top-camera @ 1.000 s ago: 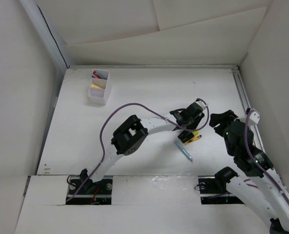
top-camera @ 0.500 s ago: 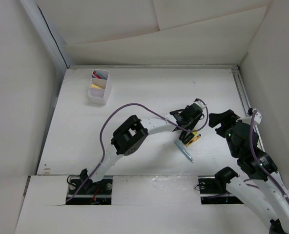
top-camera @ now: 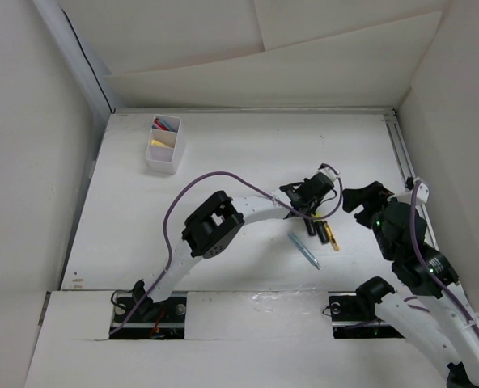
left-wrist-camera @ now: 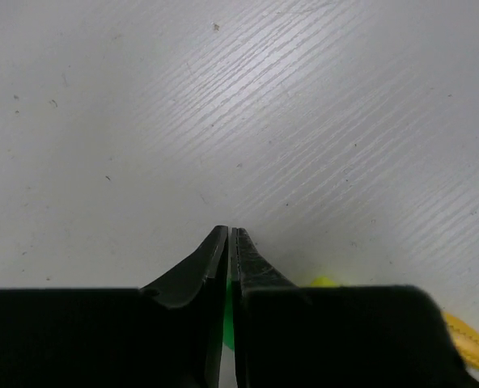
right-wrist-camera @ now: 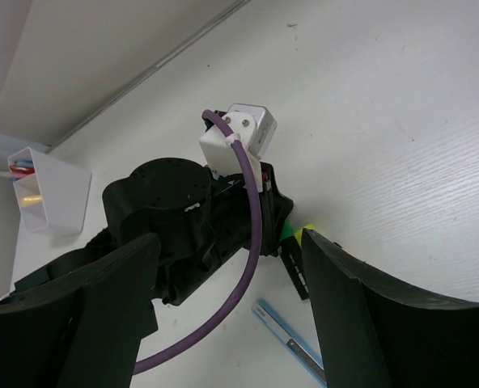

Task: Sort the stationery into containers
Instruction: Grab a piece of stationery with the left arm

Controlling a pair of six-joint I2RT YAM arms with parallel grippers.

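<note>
Black left gripper (left-wrist-camera: 229,234) pinched together low over table (top-camera: 223,162) | black-and-yellow pen (top-camera: 326,233) lay just beside it, well apart from white box (top-camera: 165,155) | left arm (top-camera: 223,222) stretched rightward, elbow bent | right gripper (top-camera: 354,200) gaped wide nearby

Blk-yellow marker (left-wrist-camera: 471,344): mostly behind left tool (left-wrist-camera: 229,236), rest past btm-right edge.

A white desk (top-camera: 223,153) with faint wood grain sat in soft, even light. Creased pale panels (top-camera: 264,56) formed the back wall, plain white walls (top-camera: 29,162) closed both sides, and a metal rail (top-camera: 400,162) ran along the desk's right edge.
</note>
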